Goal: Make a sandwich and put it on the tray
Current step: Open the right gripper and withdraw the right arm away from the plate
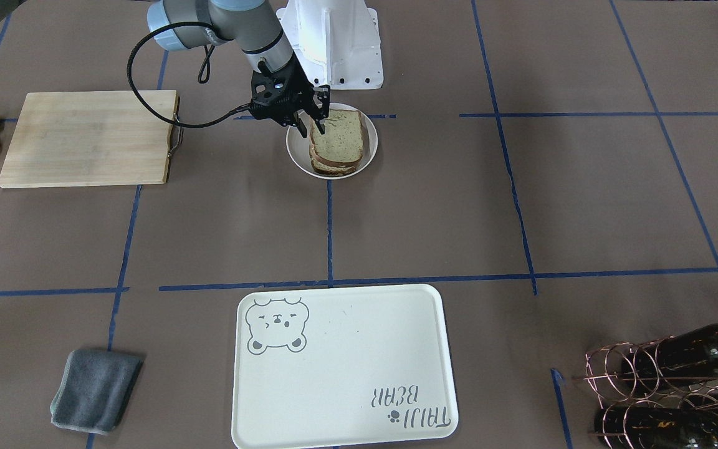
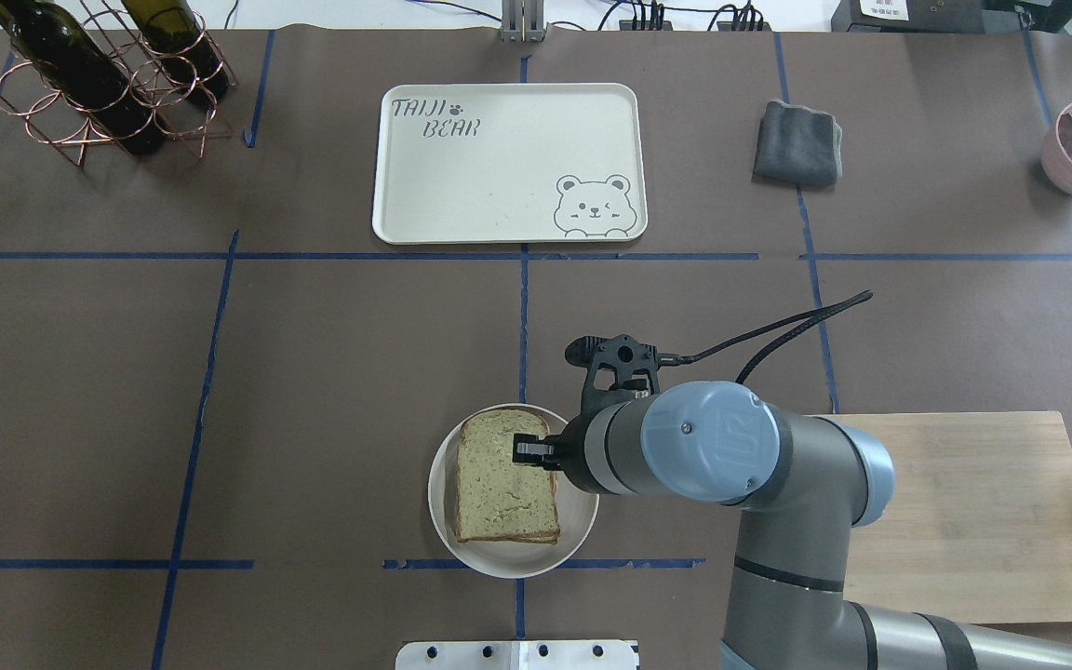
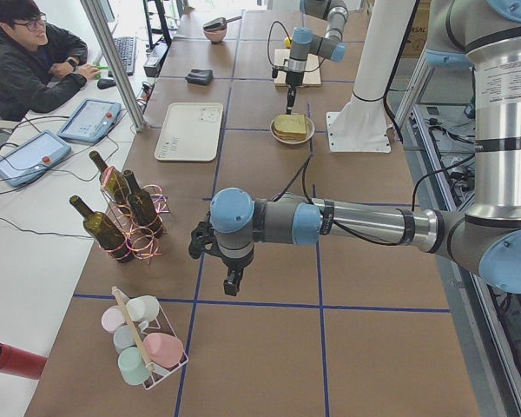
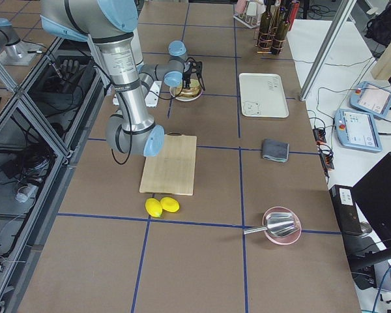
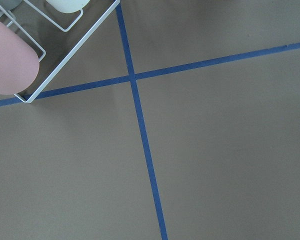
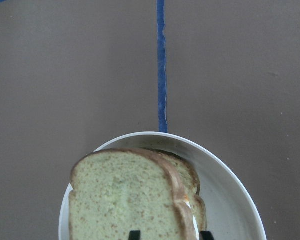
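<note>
Entry: tan, brown-crusted two-slice sandwich (image 2: 503,479), assembled, lay on round white plate (image 2: 513,561); my right gripper (image 1: 311,129), fingers parted astride its 3 o'clock crust, ungrasped; cream rectangular bear-printed tray (image 2: 499,167), 12 o'clock, unreached; left gripper (image 3: 233,283) open.

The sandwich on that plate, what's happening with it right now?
The right gripper is down at the sandwich, which sits stacked on the white plate, its jaws straddling one edge; whether they are clamped is unclear. The tray lies empty, some way off. The left gripper hangs well away from all this.
</note>
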You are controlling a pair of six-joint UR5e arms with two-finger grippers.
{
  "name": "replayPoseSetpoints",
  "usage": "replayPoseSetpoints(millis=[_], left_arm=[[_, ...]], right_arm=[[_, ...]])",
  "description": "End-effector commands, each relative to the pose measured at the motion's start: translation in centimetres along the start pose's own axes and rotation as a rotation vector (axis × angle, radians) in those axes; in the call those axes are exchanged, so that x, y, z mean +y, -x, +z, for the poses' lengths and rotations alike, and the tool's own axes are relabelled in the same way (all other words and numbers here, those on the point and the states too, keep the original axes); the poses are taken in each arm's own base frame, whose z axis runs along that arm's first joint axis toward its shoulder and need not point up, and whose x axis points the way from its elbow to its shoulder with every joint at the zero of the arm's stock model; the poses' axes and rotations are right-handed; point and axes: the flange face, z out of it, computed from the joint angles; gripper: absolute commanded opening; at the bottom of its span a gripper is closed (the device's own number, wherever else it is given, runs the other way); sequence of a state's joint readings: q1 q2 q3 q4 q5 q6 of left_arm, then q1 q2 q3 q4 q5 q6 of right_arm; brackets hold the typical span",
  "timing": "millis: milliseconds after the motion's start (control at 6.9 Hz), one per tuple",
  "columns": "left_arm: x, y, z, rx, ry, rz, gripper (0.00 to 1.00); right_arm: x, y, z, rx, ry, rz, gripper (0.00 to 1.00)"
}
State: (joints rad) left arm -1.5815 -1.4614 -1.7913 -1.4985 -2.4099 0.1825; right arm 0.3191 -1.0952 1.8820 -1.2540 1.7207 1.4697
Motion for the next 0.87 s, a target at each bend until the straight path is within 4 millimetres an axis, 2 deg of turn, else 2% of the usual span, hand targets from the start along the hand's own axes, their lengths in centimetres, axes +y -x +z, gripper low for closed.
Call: replayPoseSetpoints(millis=[0, 290, 434, 579, 724], left_arm=[[0.0, -0.1, -0.1, 0.000, -0.002, 0.002, 1.00], [-0.4, 0.0, 0.0, -0.005, 0.000, -0.005, 1.00], [-1.1, -0.5, -0.7, -0.013, -0.014, 0.011, 1.00], [-2.9, -1.3, -1.5, -0.017, -0.034, 0.035, 1.00], [-3.8, -1.7, -2.0, -0.016, -0.048, 0.050, 1.00]], right_arm=[[-5.3, -2.2, -3.1, 0.046, 0.022, 0.034, 1.00], [-8.2, -3.9, -4.3, 0.139, 0.017, -0.104, 1.00], [-11.3, -5.7, -6.5, 0.179, 0.036, -0.160, 1.00], [-15.3, -8.7, -9.6, 0.189, 0.066, -0.210, 1.00], [-19.3, -14.1, -12.5, 0.203, 0.083, -0.265, 1.00]])
